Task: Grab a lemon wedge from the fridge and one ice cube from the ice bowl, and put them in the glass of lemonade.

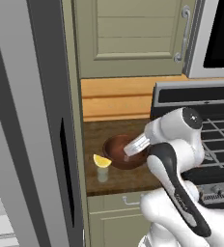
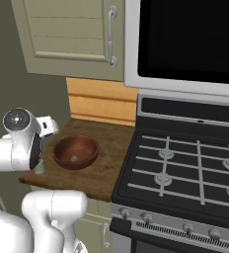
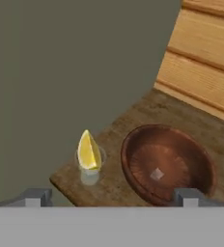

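Bowl (image 3: 168, 164) as landmark: round, shallow, glossy reddish-brown, looks like stiff ceramic or wood, sits on a dark rough-grained wood counter (image 3: 119, 130) next to the grey fridge (image 1: 32, 144) wall. Stove (image 2: 185, 168) with black grates is on the bowl's far side from the fridge. Glass (image 3: 90, 173) stands just beside the bowl, fridge side: small, clear, thin-walled, likely fragile and easy to tip. Wedge (image 3: 89, 152) is already perched on the glass rim, bright yellow, curved rind, soft and slick. Cube (image 3: 156, 174) lies near the bowl's centre: tiny, pale, hard, probably slippery; best pinched on two opposite flat faces from above. Gripper (image 3: 111, 195) hovers above the bowl, jaws spread wide, nothing held.
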